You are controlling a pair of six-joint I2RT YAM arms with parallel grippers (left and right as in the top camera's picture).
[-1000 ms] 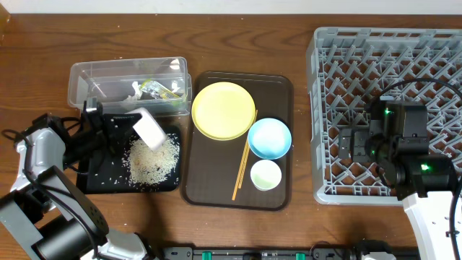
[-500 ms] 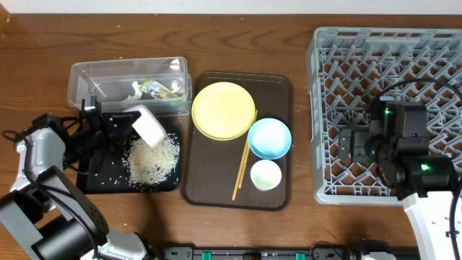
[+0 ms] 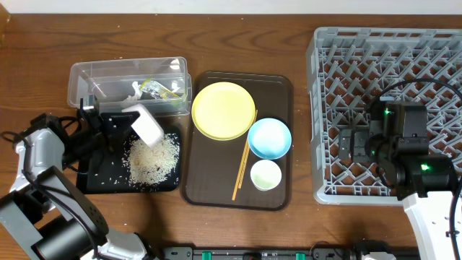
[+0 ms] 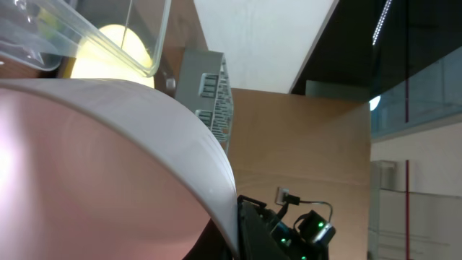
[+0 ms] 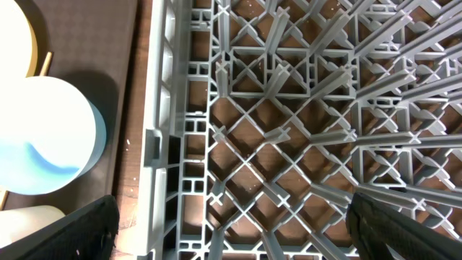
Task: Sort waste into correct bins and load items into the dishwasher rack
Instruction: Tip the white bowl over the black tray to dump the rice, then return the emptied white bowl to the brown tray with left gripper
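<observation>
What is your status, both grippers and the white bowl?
Left gripper shut on white bowl, tilted over black tray, rice lying there. Right gripper open above dishwasher rack. Nothing blocking.

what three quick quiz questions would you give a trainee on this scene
1. True or false: the rice grains lie in the clear tub.
2. What does the left gripper hold? A yellow plate; B white bowl; C chopsticks.
3. Fill in: the ___ gripper hangs open over the dishwasher rack.
Key: 1 false, they lie on the black tray. 2 B. 3 the right gripper.
</observation>
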